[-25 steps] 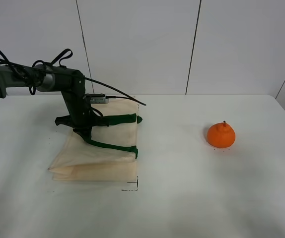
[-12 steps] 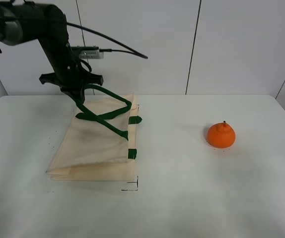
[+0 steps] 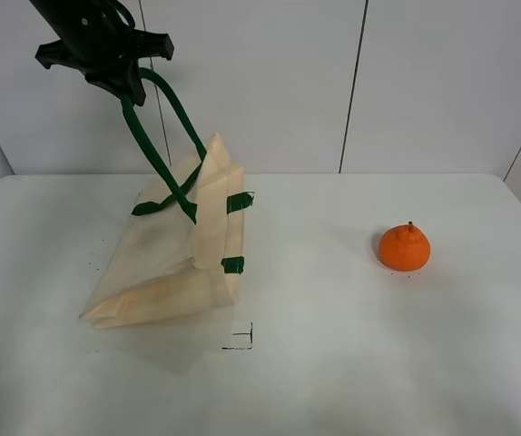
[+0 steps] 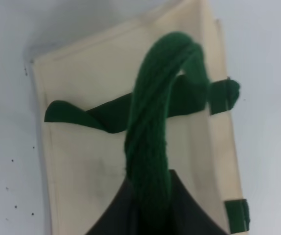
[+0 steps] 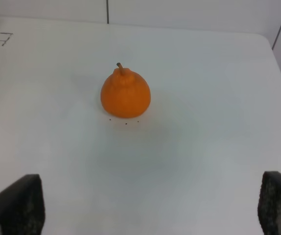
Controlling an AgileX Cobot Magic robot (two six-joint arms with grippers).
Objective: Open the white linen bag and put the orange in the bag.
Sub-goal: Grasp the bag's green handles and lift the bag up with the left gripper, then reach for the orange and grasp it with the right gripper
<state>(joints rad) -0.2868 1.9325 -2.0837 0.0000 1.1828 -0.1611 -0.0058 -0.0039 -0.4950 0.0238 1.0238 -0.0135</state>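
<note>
The white linen bag [image 3: 174,259] lies on the table's left half. Its mouth edge with the green tabs is pulled up off the table. My left gripper [image 3: 126,84] is high above the bag, shut on one dark green handle [image 3: 159,127] that is stretched taut. The left wrist view shows this handle [image 4: 150,127] running up into my closed fingers [image 4: 130,215], with the bag [image 4: 86,171] below. The second handle [image 3: 162,202] hangs slack on the cloth. The orange [image 3: 404,247] stands upright on the right, well apart from the bag. My right gripper [image 5: 148,208] is open and empty, short of the orange [image 5: 126,93].
A small black corner mark [image 3: 240,341] is on the white table [image 3: 333,363] just in front of the bag; it also shows in the right wrist view [image 5: 2,37]. A white panelled wall [image 3: 424,82] runs behind the table.
My left gripper has risen high with the green handle in it. The handle has gone taut and the bag's mouth edge has lifted. The orange has not moved.
</note>
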